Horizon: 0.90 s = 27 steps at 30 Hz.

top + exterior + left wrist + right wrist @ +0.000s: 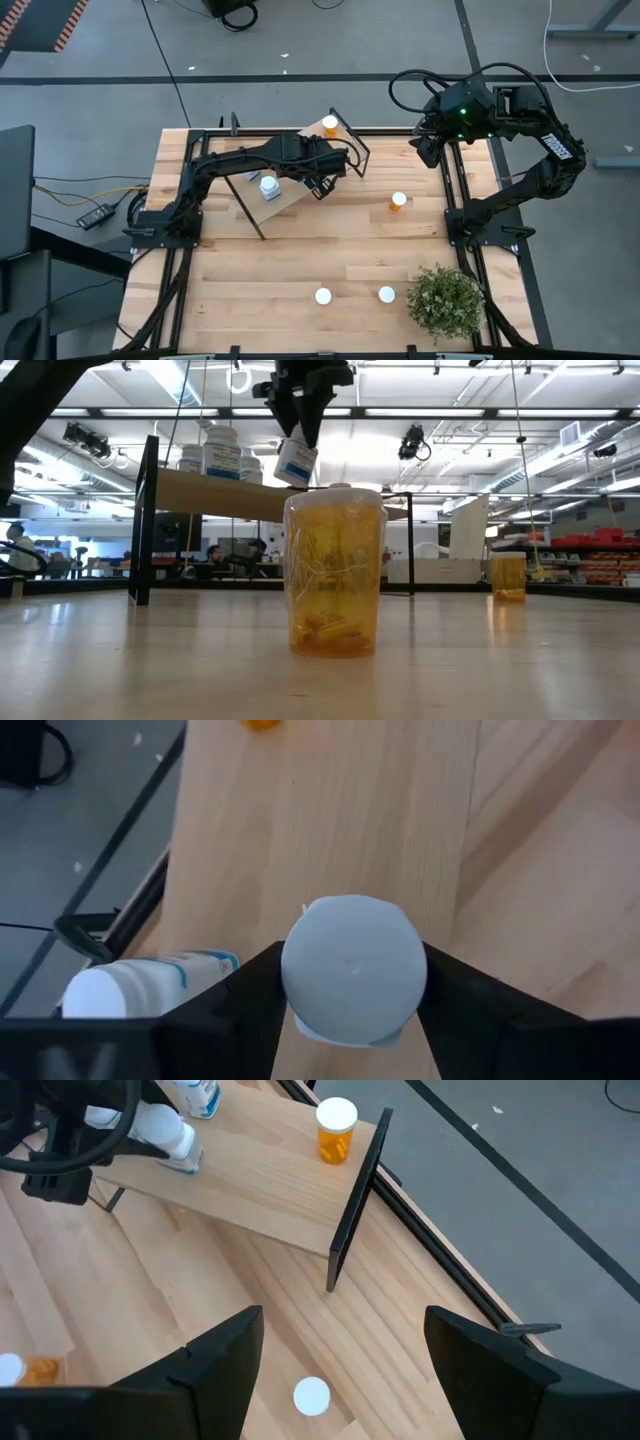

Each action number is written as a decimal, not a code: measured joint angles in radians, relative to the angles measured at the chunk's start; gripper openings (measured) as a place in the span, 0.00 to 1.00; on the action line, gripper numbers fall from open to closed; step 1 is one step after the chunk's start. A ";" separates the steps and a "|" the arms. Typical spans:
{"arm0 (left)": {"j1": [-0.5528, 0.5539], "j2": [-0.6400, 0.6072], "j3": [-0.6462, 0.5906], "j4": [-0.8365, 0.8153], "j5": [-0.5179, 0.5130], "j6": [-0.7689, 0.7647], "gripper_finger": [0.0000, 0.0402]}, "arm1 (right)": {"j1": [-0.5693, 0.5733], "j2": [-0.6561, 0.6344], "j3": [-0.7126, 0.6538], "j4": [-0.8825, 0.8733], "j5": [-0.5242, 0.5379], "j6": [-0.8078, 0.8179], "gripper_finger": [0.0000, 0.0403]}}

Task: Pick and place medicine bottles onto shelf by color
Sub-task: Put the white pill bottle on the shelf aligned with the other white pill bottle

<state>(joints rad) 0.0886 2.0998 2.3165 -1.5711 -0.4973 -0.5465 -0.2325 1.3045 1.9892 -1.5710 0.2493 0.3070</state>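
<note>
The slanted wooden shelf (312,128) stands at the table's far side. My left gripper (320,183) is above it, shut on a white bottle (295,460). An orange bottle (335,1130) stands at the shelf's far end. A white bottle (268,187) stands near its other end, and up to three white bottles (222,450) show there in the low view. My right gripper (345,1380) is open and empty above the table's far right, over a white cap (312,1396). My left gripper pinches the white bottle's cap end (296,982) between its two fingers, one on each side. The fingers (300,415) come from above, pointing down. The bottle hangs slightly tilted below them, clear of the shelf board (230,495).
An orange bottle (398,202) stands on the table right of the shelf. Two white-capped bottles (323,296) (386,294) stand near the front edge, beside a green potted plant (445,303). One orange bottle (335,570) is close to the low camera.
</note>
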 joint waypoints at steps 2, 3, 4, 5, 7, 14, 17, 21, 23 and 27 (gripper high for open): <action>-0.001 0.000 0.000 0.000 -0.006 -0.016 0.52 | 0.000 0.000 0.000 0.000 0.000 -0.008 0.70; 0.000 0.000 0.000 0.000 -0.008 -0.020 0.52 | 0.000 0.000 0.000 0.000 0.000 -0.012 0.70; 0.000 0.000 0.000 0.000 -0.011 -0.022 0.52 | 0.000 0.000 0.000 0.000 0.000 -0.015 0.70; 0.001 0.000 0.000 0.000 -0.012 -0.024 0.52 | 0.000 0.000 0.000 0.000 0.000 -0.017 0.70; 0.000 0.000 0.000 0.000 -0.021 -0.026 0.51 | 0.000 0.000 0.000 0.000 0.000 -0.020 0.70; -0.009 -0.005 -0.001 0.000 -0.043 0.083 0.49 | 0.000 0.000 0.000 0.000 -0.007 -0.021 0.70; -0.008 -0.013 -0.001 0.000 -0.018 0.140 0.51 | 0.000 0.000 0.000 0.000 -0.013 -0.021 0.70; -0.014 -0.023 -0.001 0.000 -0.007 0.197 0.52 | 0.000 -0.003 0.000 0.000 -0.015 -0.015 0.70; -0.015 -0.030 -0.002 0.001 -0.002 0.235 0.51 | 0.000 -0.004 0.000 0.000 -0.015 -0.007 0.70; -0.001 -0.050 -0.001 0.018 -0.002 0.296 0.49 | 0.000 -0.005 0.000 0.000 -0.015 0.003 0.70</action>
<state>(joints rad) 0.0874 2.0493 2.3152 -1.5527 -0.4998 -0.2509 -0.2325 1.2995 1.9892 -1.5711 0.2344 0.3099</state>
